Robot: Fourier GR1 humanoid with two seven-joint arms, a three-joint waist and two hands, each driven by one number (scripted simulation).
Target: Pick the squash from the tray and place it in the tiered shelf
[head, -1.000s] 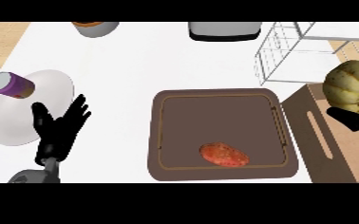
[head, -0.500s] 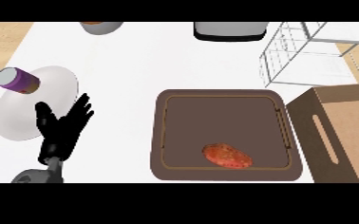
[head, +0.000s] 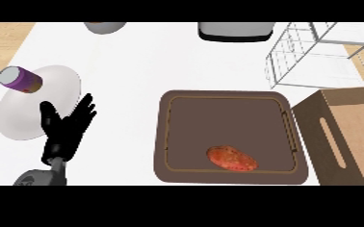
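No squash shows anywhere in the head view. The dark brown tray (head: 227,101) lies right of centre and holds only a reddish-orange, potato-like vegetable (head: 232,158) near its front edge. The white wire tiered shelf (head: 313,53) stands at the back right, beyond the tray's far corner. My left hand (head: 68,131) is open at the lower left, fingers up, resting beside the plate and well left of the tray. My right hand is out of view.
A white plate (head: 50,110) at the left carries a purple can (head: 21,79). An open brown box with a slot handle (head: 335,130) stands right of the tray. A grey bowl (head: 105,27) and a grey appliance (head: 236,31) stand along the back edge.
A yellow-green squash showed at the right edge above the brown box one second ago; it is out of view since. The left hand has barely moved.
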